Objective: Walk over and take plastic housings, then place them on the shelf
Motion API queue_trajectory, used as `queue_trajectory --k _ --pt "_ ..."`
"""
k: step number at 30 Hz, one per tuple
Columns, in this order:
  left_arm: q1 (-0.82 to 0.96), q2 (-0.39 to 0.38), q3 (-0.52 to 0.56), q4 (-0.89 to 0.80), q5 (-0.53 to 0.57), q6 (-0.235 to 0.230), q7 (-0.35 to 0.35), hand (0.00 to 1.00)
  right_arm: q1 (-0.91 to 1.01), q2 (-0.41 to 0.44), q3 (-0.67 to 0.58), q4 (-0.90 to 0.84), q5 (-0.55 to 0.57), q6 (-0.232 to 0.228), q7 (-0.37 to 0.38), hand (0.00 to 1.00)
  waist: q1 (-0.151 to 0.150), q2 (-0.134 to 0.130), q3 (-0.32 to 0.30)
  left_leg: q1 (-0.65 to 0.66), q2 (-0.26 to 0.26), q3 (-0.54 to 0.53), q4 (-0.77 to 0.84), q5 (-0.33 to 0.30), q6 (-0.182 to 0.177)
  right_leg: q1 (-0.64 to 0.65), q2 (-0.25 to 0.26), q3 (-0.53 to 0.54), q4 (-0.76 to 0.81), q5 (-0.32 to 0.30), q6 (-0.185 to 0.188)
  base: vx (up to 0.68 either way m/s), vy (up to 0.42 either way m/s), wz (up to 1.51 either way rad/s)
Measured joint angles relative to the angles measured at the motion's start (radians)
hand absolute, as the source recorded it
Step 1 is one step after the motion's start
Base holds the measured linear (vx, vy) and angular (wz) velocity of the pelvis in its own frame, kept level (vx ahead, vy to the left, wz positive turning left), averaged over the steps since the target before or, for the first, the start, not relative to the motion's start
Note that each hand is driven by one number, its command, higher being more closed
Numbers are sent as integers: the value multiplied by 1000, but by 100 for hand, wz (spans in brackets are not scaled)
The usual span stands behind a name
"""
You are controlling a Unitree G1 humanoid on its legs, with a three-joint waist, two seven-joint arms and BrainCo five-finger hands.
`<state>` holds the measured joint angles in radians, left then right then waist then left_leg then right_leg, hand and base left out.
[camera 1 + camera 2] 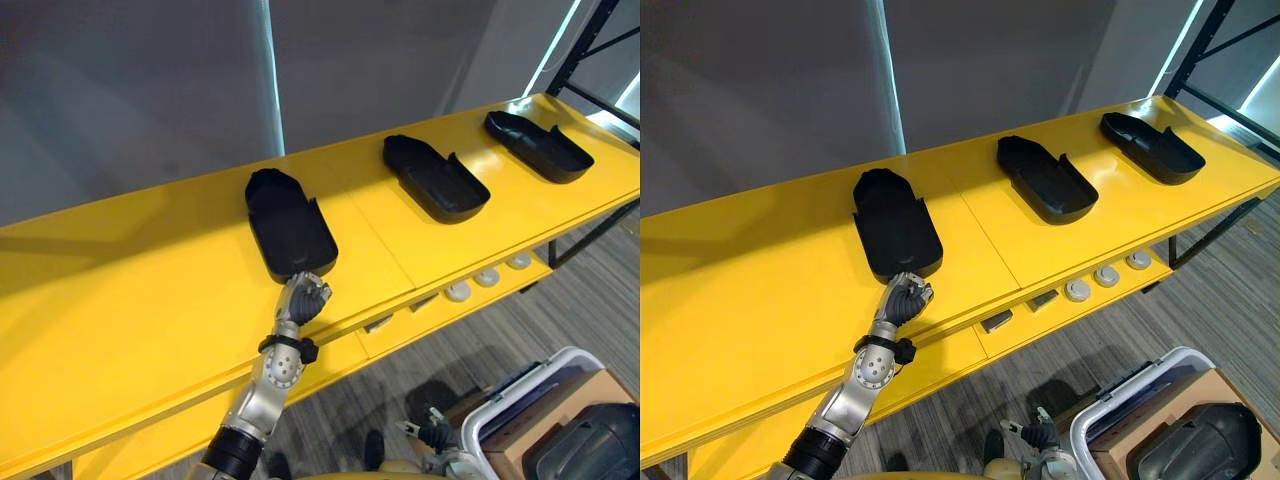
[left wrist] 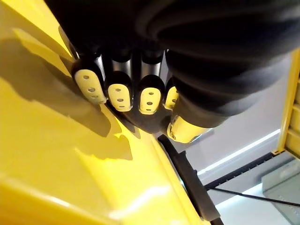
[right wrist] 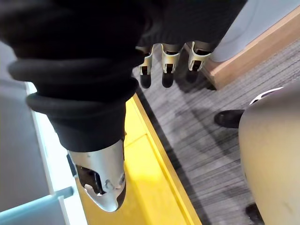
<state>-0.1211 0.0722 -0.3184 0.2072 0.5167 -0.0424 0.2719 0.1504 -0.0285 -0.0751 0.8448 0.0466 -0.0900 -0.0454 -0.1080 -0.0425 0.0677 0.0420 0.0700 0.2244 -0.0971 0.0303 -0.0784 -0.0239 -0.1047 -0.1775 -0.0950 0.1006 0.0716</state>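
Note:
Three black plastic housings lie open side up on the yellow shelf [image 1: 130, 290]: a left one [image 1: 288, 228], a middle one [image 1: 435, 176] and a right one [image 1: 537, 144]. My left hand [image 1: 303, 299] is at the near end of the left housing, which rests flat on the shelf. In the left wrist view its fingers [image 2: 119, 91] are curled with nothing in them, with the thumb close under them. My right hand [image 3: 164, 65] hangs low beside me over the grey floor, fingers relaxed and holding nothing.
A lower yellow ledge carries white round parts [image 1: 487, 277]. At the lower right stand a white bin [image 1: 520, 400] and a cardboard box with another dark housing [image 1: 590, 445]. A black rack upright [image 1: 590, 40] rises at the shelf's far right; a grey wall runs behind.

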Motion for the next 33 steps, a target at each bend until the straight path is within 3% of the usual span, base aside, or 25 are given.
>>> queue_trajectory --k 11,24,28,31,33 --pt "-100 -9 60 83 -2 39 39 100 -5 0 -7 -7 -1 2 0 0 -21 5 1 -7 -1 26 -4 -1 -1 -18 0 20 -4 9 2 -25 -8 -6" --pt "-101 -10 93 77 -35 37 58 100 -7 2 -28 -7 -1 3 -1 0 -40 6 2 -10 -1 41 -5 -2 -3 -31 1 41 -4 14 1 -14 -8 -3" --pt "-61 -9 58 -49 -85 35 54 100 -6 0 -34 -6 -1 4 -15 0 -39 9 3 -12 -2 33 -1 -2 -2 -27 -1 29 -3 14 1 -3 -12 8" --pt "-10 -9 9 -273 -128 -1 28 100 -6 -4 -37 6 1 3 -17 0 -31 16 6 -12 -2 5 -1 -2 -3 -12 -4 8 -2 10 5 1 -13 24" --pt "-5 -3 17 -453 -177 -53 13 100 -7 -17 -37 14 1 3 -17 0 -10 27 11 -12 -3 -19 -1 -2 -2 -3 -8 -15 7 2 8 -6 -11 28"
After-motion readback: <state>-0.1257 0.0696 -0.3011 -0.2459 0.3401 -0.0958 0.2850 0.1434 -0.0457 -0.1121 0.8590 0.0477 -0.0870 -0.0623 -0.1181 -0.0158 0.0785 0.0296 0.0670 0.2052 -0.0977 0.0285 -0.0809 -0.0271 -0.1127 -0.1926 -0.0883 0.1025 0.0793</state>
